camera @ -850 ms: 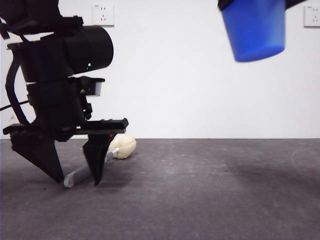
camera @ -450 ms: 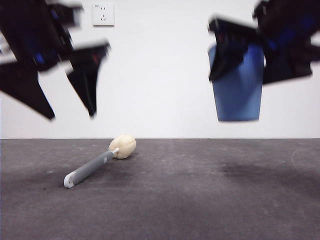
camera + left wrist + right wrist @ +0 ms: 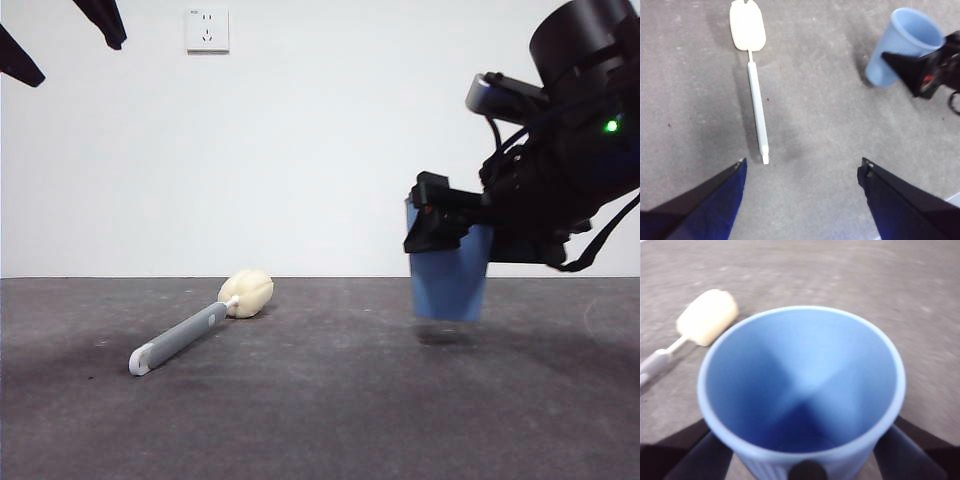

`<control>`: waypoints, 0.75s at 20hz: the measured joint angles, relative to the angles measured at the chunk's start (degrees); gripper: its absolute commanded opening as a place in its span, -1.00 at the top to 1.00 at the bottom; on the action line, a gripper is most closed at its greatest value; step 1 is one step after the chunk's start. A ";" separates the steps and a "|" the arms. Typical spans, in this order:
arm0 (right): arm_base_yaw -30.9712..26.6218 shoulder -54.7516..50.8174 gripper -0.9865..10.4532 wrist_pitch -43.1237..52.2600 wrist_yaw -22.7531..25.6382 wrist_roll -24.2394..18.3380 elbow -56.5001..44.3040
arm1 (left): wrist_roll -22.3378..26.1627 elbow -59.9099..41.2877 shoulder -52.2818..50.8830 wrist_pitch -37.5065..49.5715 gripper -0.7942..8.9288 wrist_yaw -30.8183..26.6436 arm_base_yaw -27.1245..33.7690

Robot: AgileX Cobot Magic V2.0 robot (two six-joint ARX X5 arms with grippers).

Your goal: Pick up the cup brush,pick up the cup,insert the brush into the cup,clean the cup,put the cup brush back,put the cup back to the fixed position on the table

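Note:
The cup brush (image 3: 185, 338) lies flat on the table (image 3: 330, 410) at the left, with its cream sponge head (image 3: 247, 293) pointing back. In the left wrist view the brush (image 3: 756, 107) lies free below my open, empty left gripper (image 3: 802, 167). In the front view that gripper (image 3: 62, 45) shows only as two black tips at the top left corner. My right gripper (image 3: 455, 235) is shut on the blue cup (image 3: 448, 285) and holds it upright just above the table at the right. The right wrist view looks down into the empty cup (image 3: 800, 390), with a jaw on each side.
A white wall with a socket (image 3: 206, 29) stands behind the table. The sponge head (image 3: 707, 317) shows beyond the cup in the right wrist view. The cup and right gripper (image 3: 932, 65) show in the left wrist view.
My left gripper has let go of the brush on the table and risen to the top left. My right gripper has brought the cup down from high up to just above the table.

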 measured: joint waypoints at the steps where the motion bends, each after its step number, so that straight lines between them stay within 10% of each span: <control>1: 0.00 1.29 0.86 1.33 -0.15 -0.66 0.00 | 0.00 0.00 -0.02 -0.02 0.06 0.00 0.00; 5: 0.00 4.70 0.80 2.47 -0.28 -3.30 0.07 | 0.00 0.00 0.02 -0.04 0.06 0.02 0.00; 9: 0.00 4.70 0.10 2.45 -0.33 -4.37 0.07 | 0.00 0.00 0.02 -0.50 0.06 0.02 -0.02; 15: 0.02 4.22 -0.17 0.42 -0.20 -4.66 0.11 | 0.17 0.00 0.02 -1.64 0.06 0.02 0.00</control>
